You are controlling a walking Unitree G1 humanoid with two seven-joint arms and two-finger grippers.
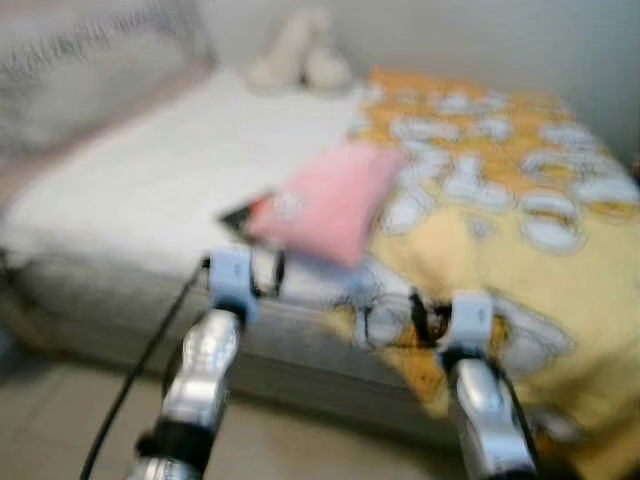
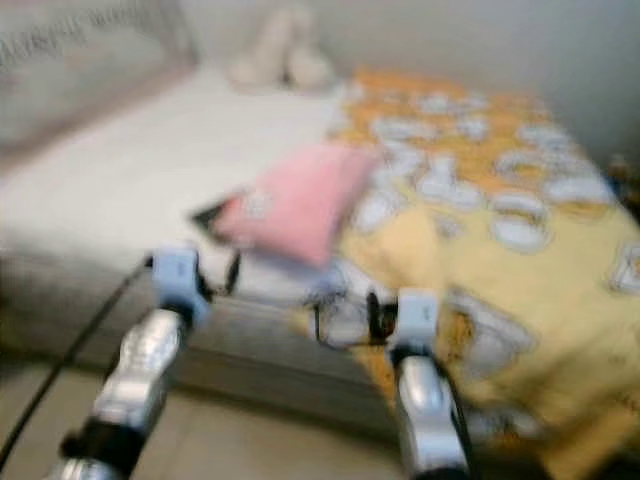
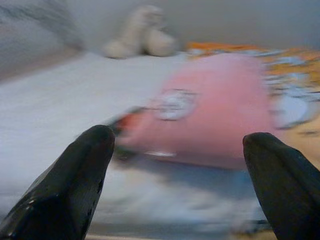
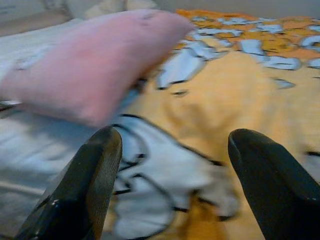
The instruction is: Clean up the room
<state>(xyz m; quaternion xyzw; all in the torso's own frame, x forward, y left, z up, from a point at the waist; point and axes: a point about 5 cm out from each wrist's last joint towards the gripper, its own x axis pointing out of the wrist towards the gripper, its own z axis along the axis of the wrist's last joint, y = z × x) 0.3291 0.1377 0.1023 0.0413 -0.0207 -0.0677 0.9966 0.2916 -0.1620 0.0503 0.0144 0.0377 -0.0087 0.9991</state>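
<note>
The views are blurred. A pink pillow lies across the middle of the bed, partly on the white sheet and partly on a yellow patterned blanket. A dark flat object pokes out from under the pillow's left end. My left gripper is open and held in front of the bed's near edge, pointing at the pillow. My right gripper is open too, just over the blanket's near edge, with the pillow to its left. Both arms reach forward, with the left gripper and the right gripper at the bedside.
A pale plush toy sits at the far end of the bed against the wall. A grey headboard or cushion runs along the bed's left side. Tiled floor lies between me and the bed.
</note>
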